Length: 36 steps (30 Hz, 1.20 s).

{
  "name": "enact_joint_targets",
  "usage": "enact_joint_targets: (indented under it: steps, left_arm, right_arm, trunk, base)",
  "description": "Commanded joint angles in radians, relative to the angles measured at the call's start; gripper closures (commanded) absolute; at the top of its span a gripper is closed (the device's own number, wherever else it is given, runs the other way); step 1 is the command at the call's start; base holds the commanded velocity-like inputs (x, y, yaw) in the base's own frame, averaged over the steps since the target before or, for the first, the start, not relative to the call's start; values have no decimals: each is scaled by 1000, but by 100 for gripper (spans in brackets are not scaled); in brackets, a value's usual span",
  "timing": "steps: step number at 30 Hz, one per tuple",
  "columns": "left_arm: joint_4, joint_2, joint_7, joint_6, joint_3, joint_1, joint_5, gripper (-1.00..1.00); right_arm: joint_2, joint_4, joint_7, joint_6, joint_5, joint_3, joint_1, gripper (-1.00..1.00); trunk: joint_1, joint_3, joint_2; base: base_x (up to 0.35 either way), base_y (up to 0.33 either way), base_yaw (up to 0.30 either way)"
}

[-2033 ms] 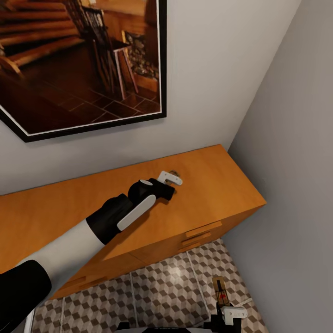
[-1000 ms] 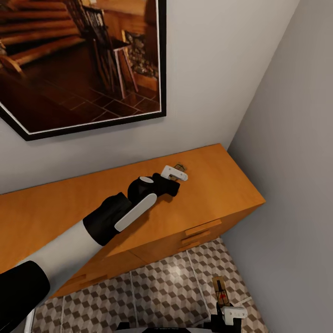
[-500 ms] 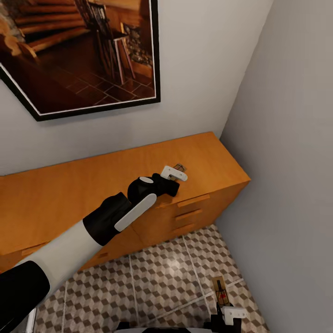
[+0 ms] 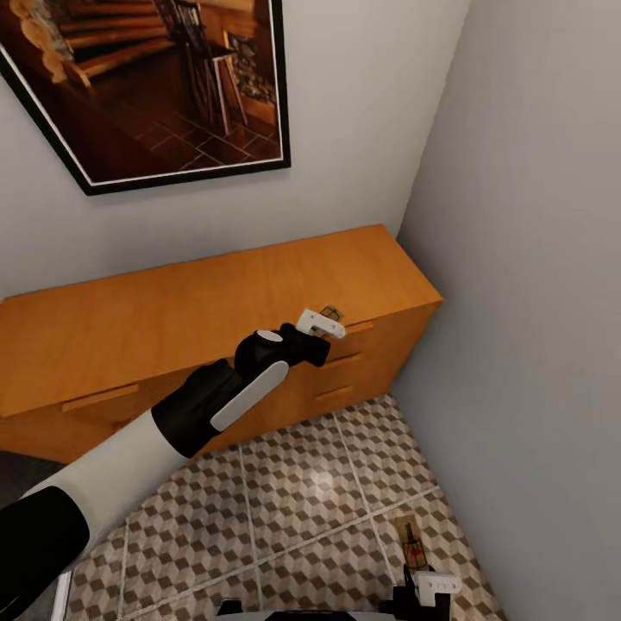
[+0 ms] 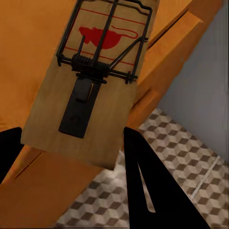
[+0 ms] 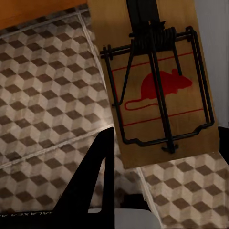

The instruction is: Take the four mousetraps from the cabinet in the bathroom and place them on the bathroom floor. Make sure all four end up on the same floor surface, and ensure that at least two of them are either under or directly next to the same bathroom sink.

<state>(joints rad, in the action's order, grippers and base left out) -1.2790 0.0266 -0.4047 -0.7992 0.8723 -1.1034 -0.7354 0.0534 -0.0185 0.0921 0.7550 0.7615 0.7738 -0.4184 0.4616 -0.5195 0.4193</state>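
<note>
Both grippers carry traps away from the cabinet [image 4: 207, 302]. The left gripper [image 4: 323, 321] pinches one mousetrap [image 5: 90, 71]; the right gripper [image 4: 429, 576] pinches another trap [image 6: 160, 90] over the floor [image 4: 293, 500]. Next comes lowering them to the floor.

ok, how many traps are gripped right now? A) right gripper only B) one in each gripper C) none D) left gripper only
B: the left gripper holds a mousetrap in front of the cabinet, and the right gripper holds another mousetrap above the floor.
</note>
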Motion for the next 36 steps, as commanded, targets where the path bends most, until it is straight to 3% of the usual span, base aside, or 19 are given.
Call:
enact_joint_targets:
  steps: [1,19,30,33,36]
  left_arm:
    - [-2,1,-9,-2,3,-2,-7,100]
    - [3,1,-9,-2,5,-1,-9,100]
    - [88,-14,-8,2,14,16,-9,100]
    - [111,-17,-7,5,41,35,-9,100]
    - [152,-22,-8,45,110,50,-10,100]
  right_arm:
    - [0,0,9,1,1,9,-1,100]
    - [0,0,9,1,1,9,-1,100]
    - [0,0,9,1,1,9,-1,100]
    - [0,0,9,1,1,9,-1,100]
    - [0,0,9,1,1,9,0,100]
  trunk:
    - [0,-1,2]
    - [0,-1,2]
    - [0,-1,2]
    - [0,-1,2]
    - [0,-1,2]
  base:
    - [-330,-73,0]
    - [-329,-70,0]
    - [-68,-7,0]
    - [-3,0,0]
    - [0,0,0]
